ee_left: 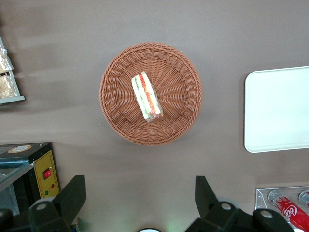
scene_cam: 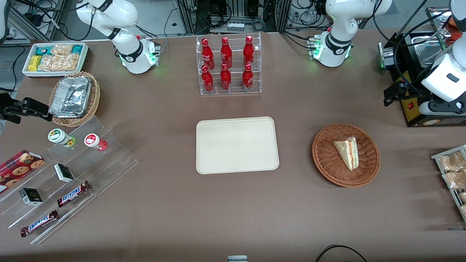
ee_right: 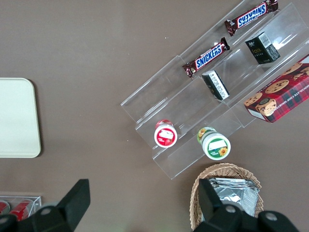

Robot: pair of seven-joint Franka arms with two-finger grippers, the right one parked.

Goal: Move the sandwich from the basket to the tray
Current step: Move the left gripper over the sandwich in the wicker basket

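The triangular white-bread sandwich lies in the round reddish-brown wicker basket, well clear of the cream rectangular tray. The left gripper hangs high above the surface, fingers spread, empty. The sandwich's long axis runs roughly crosswise to the finger gap.

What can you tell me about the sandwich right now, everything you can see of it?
The sandwich is a small triangular wedge of pale white bread with red-orange and green filling showing along its cut edge. It lies alone in the reddish-brown woven basket, near its middle, resting on the wicker. Nothing else touches it. The gripper is open, high above the table beside the basket, well clear of it. The cream tray it is meant for holds nothing.
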